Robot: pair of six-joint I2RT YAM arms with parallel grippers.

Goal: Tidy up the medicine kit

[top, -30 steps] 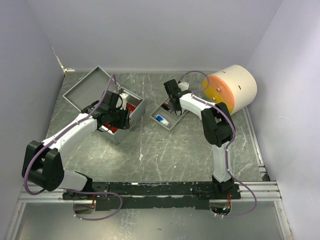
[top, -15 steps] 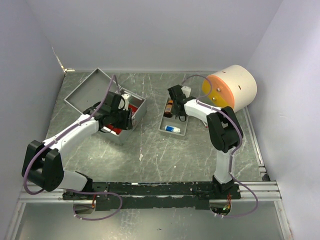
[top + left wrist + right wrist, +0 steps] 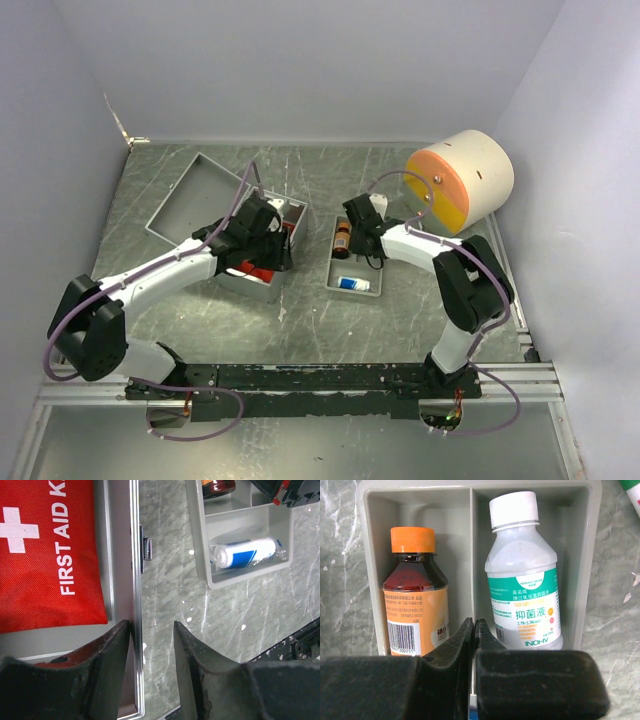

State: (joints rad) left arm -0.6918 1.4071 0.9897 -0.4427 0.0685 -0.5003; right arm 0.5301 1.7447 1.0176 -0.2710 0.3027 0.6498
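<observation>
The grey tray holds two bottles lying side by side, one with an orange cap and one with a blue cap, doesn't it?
Not quite. The right wrist view shows the tray holding an orange-capped bottle beside a white-capped bottle, not a blue-capped one.

Soft, even light fills every view; shadows on the bench [image 3: 320, 300] are faint, and the left claw [image 3: 151, 630] looks sharp.
</observation>
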